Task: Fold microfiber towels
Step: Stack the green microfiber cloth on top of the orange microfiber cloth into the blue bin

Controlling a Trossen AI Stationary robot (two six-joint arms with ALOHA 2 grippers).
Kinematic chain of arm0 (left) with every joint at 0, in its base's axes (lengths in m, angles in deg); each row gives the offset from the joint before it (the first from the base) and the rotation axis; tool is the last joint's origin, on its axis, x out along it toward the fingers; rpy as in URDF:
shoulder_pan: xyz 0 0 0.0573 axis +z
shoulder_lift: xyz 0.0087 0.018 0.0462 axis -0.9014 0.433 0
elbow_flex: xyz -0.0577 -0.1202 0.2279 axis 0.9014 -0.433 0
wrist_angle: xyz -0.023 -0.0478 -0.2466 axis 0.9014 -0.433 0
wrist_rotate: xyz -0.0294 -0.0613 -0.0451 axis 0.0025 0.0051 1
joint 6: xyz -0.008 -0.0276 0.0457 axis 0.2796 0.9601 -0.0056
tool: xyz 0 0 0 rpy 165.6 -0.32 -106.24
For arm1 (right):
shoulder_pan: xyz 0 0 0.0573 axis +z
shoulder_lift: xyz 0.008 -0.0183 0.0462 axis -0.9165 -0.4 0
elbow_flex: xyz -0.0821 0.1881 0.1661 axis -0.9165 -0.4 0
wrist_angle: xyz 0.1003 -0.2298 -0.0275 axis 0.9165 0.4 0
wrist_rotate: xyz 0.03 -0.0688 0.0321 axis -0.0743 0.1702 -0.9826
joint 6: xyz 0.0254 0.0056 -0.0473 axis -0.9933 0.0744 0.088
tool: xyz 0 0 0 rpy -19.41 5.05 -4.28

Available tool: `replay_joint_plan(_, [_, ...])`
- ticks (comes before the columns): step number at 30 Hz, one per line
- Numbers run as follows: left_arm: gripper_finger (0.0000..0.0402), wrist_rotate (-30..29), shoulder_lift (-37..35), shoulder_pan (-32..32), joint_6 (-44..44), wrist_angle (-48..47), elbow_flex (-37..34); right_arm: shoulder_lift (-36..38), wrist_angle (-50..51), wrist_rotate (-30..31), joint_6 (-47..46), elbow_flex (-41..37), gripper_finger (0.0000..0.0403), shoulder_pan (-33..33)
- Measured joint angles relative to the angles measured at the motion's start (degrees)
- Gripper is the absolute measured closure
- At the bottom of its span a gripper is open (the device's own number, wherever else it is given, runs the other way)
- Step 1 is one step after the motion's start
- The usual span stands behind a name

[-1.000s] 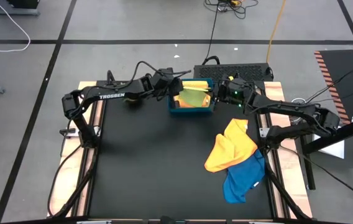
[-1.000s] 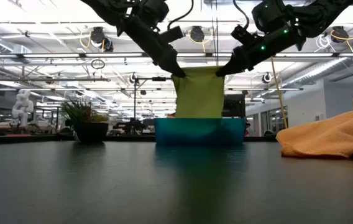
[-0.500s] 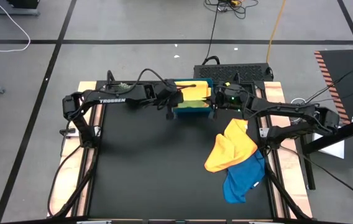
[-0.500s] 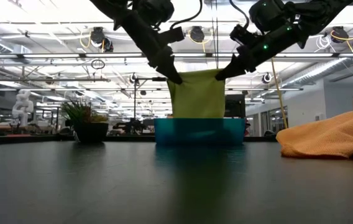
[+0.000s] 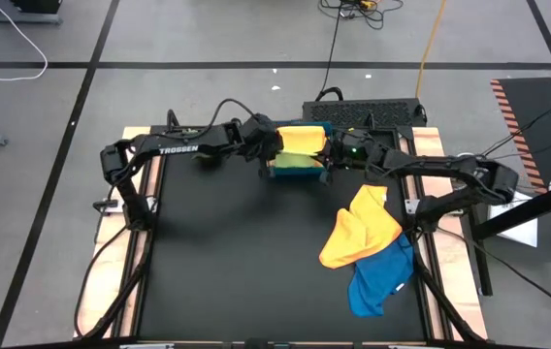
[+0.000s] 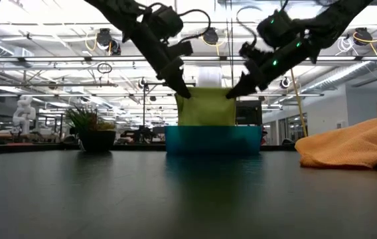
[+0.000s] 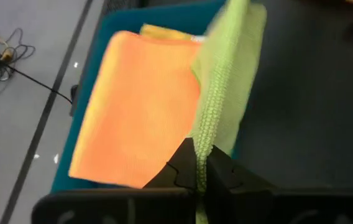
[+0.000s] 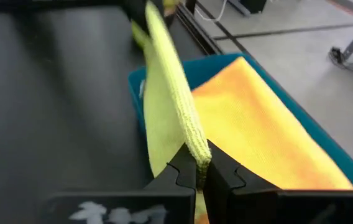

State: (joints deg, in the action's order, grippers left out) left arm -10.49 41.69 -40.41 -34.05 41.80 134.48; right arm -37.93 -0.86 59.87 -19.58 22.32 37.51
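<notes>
High view: the left gripper (image 5: 274, 155) and right gripper (image 5: 326, 155) meet over the blue tray (image 5: 300, 171) at the table's far edge, each clenched on one upper corner of the lime green towel (image 5: 299, 160), stretched between them. An orange towel (image 5: 358, 228) and a blue towel (image 5: 380, 280) lie heaped on the table's right side, well apart from both grippers.

Low view: the lime green towel (image 6: 206, 107) hangs from both grippers, its lower part inside the tray (image 6: 213, 140).

Left wrist view: the closed fingers pinch the towel's edge (image 7: 217, 118); a folded orange towel (image 7: 140, 118) lies in the tray beside it.

Right wrist view: the closed fingers grip the opposite edge (image 8: 170, 99), above the tray (image 8: 140, 102).
</notes>
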Motion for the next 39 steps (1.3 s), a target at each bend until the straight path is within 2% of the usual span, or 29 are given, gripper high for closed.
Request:
replay_joint_plan(9, [0.0389,2.3,6.4,6.0,-1.8,6.3,0.0,-10.5,-12.4,0.3,0.4,0.0,0.0403,-6.0])
replay_joint_plan(18, [0.038,1.0,8.9,8.8,-2.5,13.8,0.0,-14.8,-20.4,0.6,1.1,0.0,0.0401,-10.0])
replay_joint_plan(23, [0.0378,0.6,8.9,9.2,-3.3,14.7,0.0,-16.3,-23.3,0.6,2.4,0.0,0.0376,-10.9])
replay_joint_plan(27, [0.0347,-0.1,8.9,9.2,-4.0,12.9,-0.1,-16.6,-23.2,1.5,2.8,-0.1,0.0344,-11.0])
replay_joint_plan(32, [0.0284,-1.6,8.9,9.3,-4.6,13.2,-0.1,-16.3,-24.0,2.9,3.4,-0.1,0.0303,-10.9])
replay_joint_plan(34, [0.026,-4.0,8.9,9.3,-5.3,13.6,-0.1,-15.8,-24.1,4.8,3.6,-0.1,0.029,-10.9])
replay_joint_plan(39, [0.0212,-10.0,6.5,9.3,-5.4,12.8,-0.1,-12.3,-22.7,5.1,3.9,-0.1,0.0273,-10.8])
